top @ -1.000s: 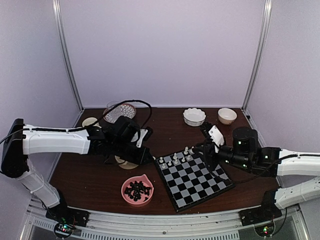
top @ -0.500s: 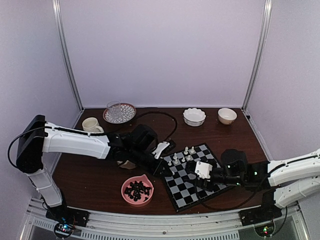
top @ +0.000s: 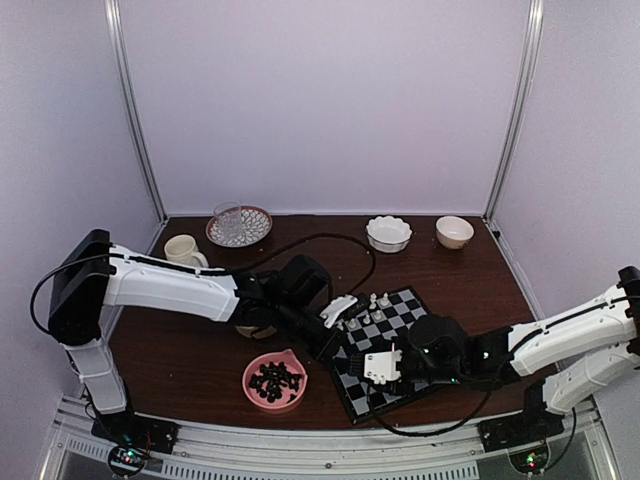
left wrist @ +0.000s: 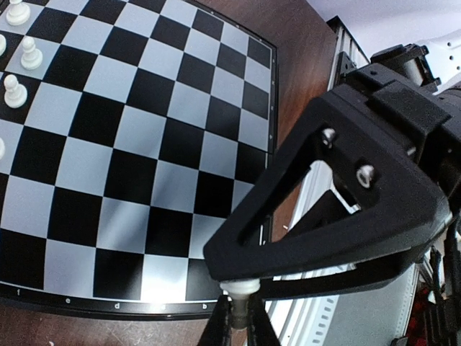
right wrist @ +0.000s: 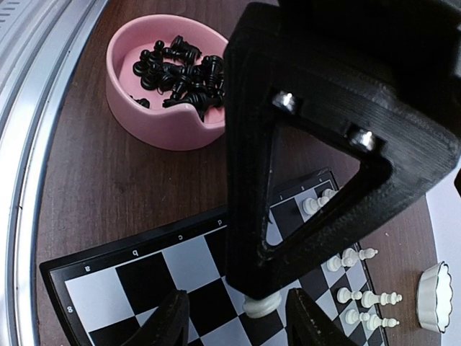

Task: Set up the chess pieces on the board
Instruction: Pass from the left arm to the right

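Left gripper (top: 338,308) at left edge of board (left wrist: 144,144), fingers near together, tips cropped, hold cannot be told, right gripper (right wrist: 238,324) spread open above near squares, white chess pieces (right wrist: 360,295) standing along far-left edge, black pieces (right wrist: 184,72) in pink bowl (right wrist: 155,126) on counter (right wrist: 86,202)

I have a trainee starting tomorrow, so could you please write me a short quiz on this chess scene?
1. True or false: the pink bowl is empty.
2. The white pieces on the board stand along its: A far side, B near side, C centre.
3. Fill in: the fingers of the ___ gripper stand wide apart.

Key
1. False; it holds black pieces.
2. A.
3. The right gripper.
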Robot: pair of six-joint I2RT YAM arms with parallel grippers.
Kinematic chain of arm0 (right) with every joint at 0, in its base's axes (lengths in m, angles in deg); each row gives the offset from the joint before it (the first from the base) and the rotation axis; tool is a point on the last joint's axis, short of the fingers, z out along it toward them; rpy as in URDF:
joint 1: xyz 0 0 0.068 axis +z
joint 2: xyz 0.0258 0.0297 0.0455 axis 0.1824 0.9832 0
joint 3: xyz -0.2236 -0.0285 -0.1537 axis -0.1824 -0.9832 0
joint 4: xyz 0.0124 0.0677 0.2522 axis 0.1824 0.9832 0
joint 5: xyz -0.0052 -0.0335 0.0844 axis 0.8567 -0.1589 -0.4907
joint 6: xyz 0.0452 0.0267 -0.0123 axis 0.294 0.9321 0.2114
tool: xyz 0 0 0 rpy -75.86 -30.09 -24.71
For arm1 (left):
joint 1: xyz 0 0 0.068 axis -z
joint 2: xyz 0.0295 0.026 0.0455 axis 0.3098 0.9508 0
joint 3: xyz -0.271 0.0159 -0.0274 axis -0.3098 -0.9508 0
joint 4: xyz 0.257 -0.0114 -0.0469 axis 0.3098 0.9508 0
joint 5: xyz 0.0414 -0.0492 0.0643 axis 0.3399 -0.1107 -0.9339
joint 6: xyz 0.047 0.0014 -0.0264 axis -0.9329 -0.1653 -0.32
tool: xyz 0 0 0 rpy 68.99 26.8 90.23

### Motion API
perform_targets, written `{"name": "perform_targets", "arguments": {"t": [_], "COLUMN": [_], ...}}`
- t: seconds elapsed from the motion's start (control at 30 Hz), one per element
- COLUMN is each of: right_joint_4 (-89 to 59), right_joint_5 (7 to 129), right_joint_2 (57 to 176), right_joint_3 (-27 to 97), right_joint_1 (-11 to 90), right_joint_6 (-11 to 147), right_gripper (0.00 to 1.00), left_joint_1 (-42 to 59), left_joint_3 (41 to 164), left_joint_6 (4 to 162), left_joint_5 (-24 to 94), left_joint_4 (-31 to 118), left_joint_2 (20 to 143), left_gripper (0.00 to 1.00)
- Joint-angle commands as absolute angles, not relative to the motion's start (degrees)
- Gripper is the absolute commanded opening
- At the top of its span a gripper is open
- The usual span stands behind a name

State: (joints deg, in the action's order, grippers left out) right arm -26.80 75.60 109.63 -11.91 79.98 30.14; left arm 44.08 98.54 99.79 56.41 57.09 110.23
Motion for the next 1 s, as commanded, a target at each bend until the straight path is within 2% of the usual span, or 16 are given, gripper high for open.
{"name": "perform_targets", "arguments": {"t": [0.0,0.1,0.23,0.53,0.87,0.97], "right_joint_4": [-27.48,-28.02,-27.91,-27.36,-26.07,-25.52], "right_joint_5": [80.0,80.2,79.26,78.28,78.29,79.03], "right_joint_2": [110.73,110.42,110.17,110.89,110.86,110.68], "right_joint_3": [-9.94,-10.14,-10.18,-9.45,-8.89,-8.54], "right_joint_1": [80.78,80.87,80.99,81.5,81.6,81.61], "right_joint_6": [28.48,28.47,28.54,28.34,28.83,29.53], "right_gripper": [0.48,0.46,0.32,0.26,0.14,0.13], "left_joint_1": [44.4,44.44,44.48,44.53,44.53,44.48], "left_joint_3": [100.51,100.87,101.7,102.31,101.94,101.15], "left_joint_6": [98.26,98.26,98.26,98.0,97.82,97.69], "left_joint_5": [57.57,58.25,58.96,59.39,59.39,59.19], "left_joint_4": [57.03,57.25,58.2,58.93,58.21,57.24], "left_joint_2": [110.77,111.21,112.22,113.13,112.6,111.72], "left_gripper": [0.02,0.02,0.02,0.02,0.05,0.13]}}
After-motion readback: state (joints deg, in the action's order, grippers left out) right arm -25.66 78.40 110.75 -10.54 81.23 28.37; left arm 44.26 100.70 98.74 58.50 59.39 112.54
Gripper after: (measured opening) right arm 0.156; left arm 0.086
